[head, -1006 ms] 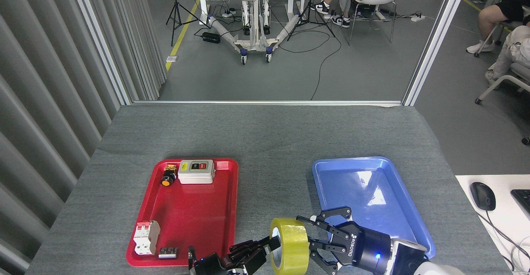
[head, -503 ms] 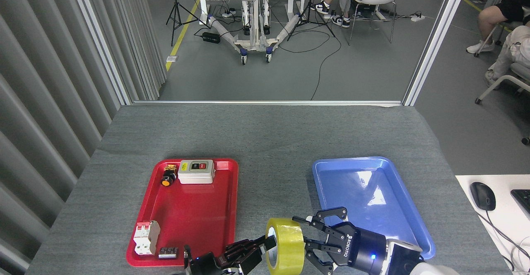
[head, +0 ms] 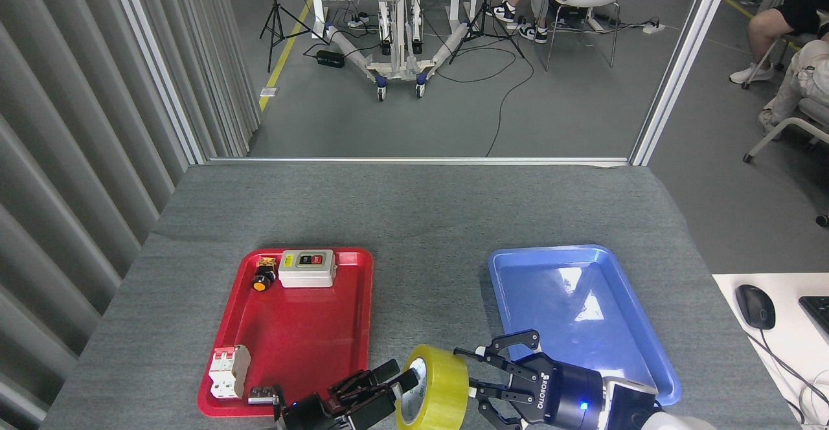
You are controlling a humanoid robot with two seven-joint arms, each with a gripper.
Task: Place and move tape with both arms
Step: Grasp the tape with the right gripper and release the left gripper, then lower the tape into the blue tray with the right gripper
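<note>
left jaws grip the tape; right jaws spread wide beside it.

The tape is held upright on edge between the red tray and blue tray; the left gripper is clamped on its rim, while the right gripper is spread wide just beside it
</note>
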